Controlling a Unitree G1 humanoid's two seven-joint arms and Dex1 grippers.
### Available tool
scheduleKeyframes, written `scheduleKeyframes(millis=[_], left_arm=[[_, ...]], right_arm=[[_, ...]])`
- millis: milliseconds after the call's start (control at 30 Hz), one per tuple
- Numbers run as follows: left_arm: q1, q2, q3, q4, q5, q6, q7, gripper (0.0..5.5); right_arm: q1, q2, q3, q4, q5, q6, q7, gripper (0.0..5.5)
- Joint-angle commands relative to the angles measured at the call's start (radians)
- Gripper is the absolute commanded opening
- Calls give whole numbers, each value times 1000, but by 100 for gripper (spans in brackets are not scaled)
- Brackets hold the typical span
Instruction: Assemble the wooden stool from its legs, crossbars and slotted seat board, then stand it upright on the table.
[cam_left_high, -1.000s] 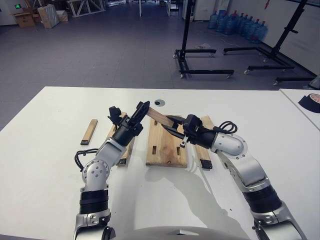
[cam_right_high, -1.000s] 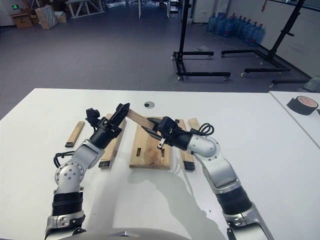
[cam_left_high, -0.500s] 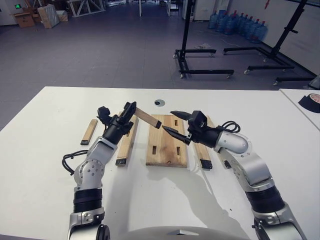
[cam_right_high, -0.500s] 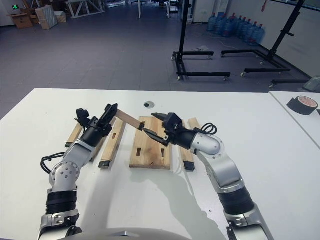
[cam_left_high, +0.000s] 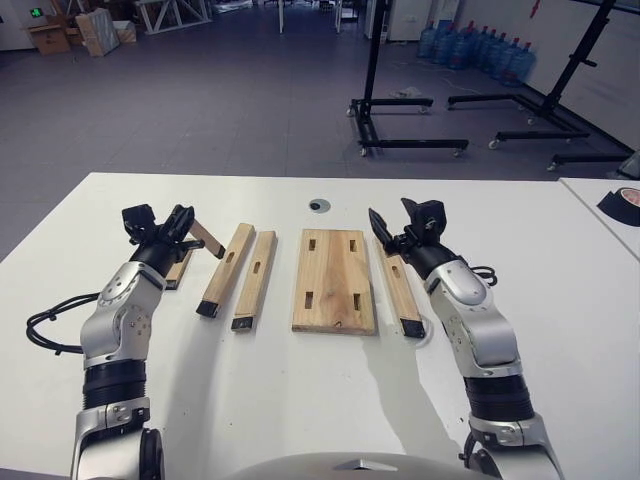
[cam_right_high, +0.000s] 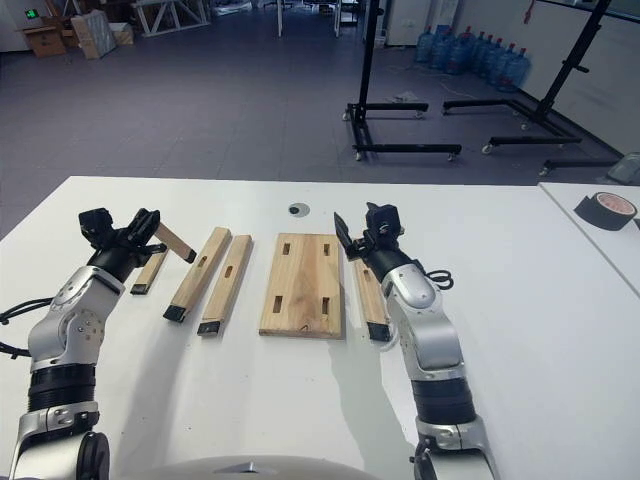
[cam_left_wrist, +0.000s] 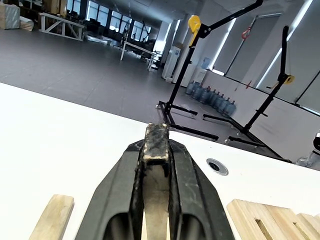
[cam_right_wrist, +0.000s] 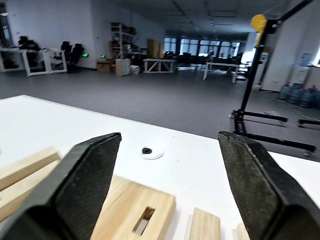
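Now | left jaws pinching crossbar | right jaws spread beside leg | tape roll far right

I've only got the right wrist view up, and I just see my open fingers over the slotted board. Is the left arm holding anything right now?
Observer: Yes. The left gripper is shut on a short wooden bar, held tilted over the left side of the table.
Operator: Is anything lying near it?
Observer: Another short piece lies flat on the table right beside that gripper.
Operator: And between there and the seat board?
Observer: Two long slotted legs lie side by side, left of the seat board and apart from it.
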Motion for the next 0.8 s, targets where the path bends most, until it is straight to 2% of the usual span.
scheduleKeyframes(millis=[33,800], left_arm=[[-20,0,-21,24,47,-52,-30,40],[-39,-5,-149,101,255,-38,-30,40]], right_arm=[[2,27,-10,15,-18,-22,-36,354],[15,54,34,-2,-60,-31,-42,354]])
